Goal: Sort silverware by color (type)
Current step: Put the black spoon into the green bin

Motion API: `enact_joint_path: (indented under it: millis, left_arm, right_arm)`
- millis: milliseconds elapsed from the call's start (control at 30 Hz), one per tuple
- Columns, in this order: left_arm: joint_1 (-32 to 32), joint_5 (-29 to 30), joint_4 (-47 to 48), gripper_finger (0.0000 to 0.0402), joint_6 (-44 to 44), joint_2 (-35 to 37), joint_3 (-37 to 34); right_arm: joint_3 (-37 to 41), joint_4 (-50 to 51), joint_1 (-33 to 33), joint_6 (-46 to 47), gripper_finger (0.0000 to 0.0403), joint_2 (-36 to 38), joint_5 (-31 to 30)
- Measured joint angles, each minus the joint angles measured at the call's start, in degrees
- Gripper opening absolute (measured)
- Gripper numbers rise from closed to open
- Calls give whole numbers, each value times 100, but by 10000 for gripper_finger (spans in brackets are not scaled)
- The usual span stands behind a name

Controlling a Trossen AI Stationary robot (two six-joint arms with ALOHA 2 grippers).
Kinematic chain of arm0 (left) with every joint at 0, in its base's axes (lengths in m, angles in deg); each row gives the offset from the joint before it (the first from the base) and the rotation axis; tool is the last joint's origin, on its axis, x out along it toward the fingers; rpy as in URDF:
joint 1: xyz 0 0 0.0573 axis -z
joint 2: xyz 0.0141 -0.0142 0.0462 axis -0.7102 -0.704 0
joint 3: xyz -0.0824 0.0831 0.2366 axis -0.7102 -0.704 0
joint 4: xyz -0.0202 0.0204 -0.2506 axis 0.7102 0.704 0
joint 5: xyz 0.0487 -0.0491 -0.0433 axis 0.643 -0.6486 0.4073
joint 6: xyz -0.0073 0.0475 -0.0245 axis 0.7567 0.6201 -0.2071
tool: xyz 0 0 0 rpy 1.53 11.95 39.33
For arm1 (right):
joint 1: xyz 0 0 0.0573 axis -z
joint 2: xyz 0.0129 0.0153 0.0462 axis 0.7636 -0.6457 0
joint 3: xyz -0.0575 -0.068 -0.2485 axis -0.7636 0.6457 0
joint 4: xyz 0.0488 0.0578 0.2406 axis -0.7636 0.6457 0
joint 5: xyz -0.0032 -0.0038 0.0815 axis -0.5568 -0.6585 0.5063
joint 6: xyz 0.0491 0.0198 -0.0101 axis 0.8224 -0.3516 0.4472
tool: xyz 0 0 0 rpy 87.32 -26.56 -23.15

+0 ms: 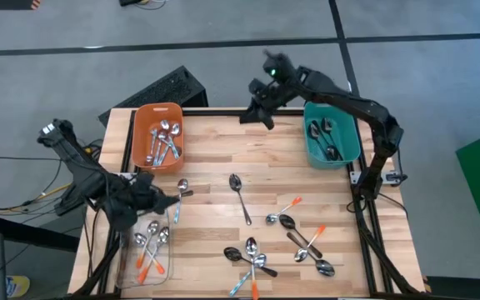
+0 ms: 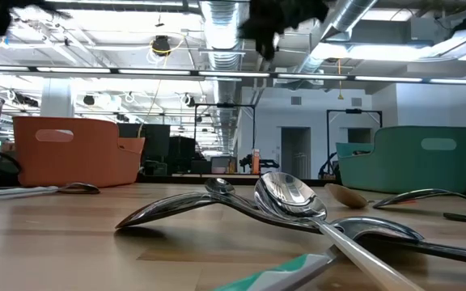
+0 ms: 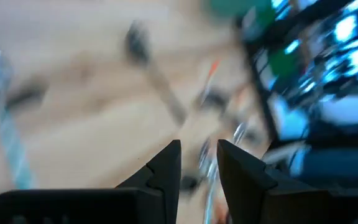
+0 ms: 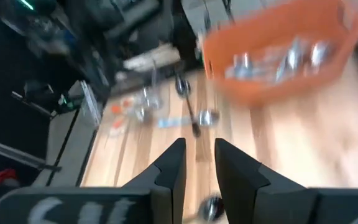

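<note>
1. I can read no brand, label or writing anywhere; the wrist views are smeared with motion blur.
2. My left end effector (image 1: 170, 202) sits at the lower left of the high view, above the bench (image 1: 215, 179), its arm folded in from the left edge. In the left wrist view its fingers (image 3: 166, 167) stand a narrow gap apart, with nothing between them.
3. My right end effector (image 1: 257, 114) hovers at the upper middle, near the bench's far edge, between the orange bin (image 1: 158, 136) and the teal bin (image 1: 332, 133); the arm reaches over the teal bin. Its fingers (image 4: 171, 163) are likewise slightly parted and empty.
4. The orange bin holds shiny silver spoons (image 1: 165, 140); the teal bin holds dark spoons (image 1: 323, 137).
5. A clear tray (image 1: 148, 250) at lower left holds orange-handled spoons (image 1: 150, 248).
6. A blue-handled spoon (image 1: 180, 193) lies just beside the left end effector; a lone dark spoon (image 1: 240, 198) lies mid-bench.
7. A mixed cluster of spoons (image 1: 286, 246) lies at lower centre and lower right.
</note>
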Motion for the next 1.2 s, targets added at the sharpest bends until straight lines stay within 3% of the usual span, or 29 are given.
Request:
enact_joint_path:
  millis: [100, 233, 333, 433, 567, 667, 800, 967, 1200]
  left_arm:
    - [-302, 347, -658, 91, 1184, 2, 0]
    - [-807, -117, -1581, 91, 2715, -108, 2]
    - [-1296, -815, -1924, 91, 3448, -171, 1]
    - [-1803, -1359, -1824, 91, 3669, -190, 1]
    - [-2302, -1338, -1334, 91, 3708, -191, 0]
    - [-2512, -1350, -983, 91, 3710, -214, 0]
    - [-2603, -1512, -638, 91, 3834, -212, 0]
    - [-2601, -1959, -491, 91, 4202, -147, 0]
    - [-2564, -2497, -337, 91, 4604, 31, -2]
  right_arm:
    - [1060, -581, -188, 388, 107, 203, 55]
    - [2556, -2335, -659, 1550, 107, 715, -153]
    - [3257, -3115, -1106, 2102, 107, 912, -1219]
    - [3522, -3085, -1565, 2262, 107, 867, -2463]
    - [3584, -2756, -2117, 2607, 107, 723, -3916]
    - [3614, -2448, -2384, 3041, 108, 476, -4537]
    - [3568, -2630, -2590, 3277, 120, 23, -4863]
    - [3363, -2603, -2529, 3295, 169, -687, -4878]
    - [3172, -2746, -2241, 3119, 239, -1242, -4427]
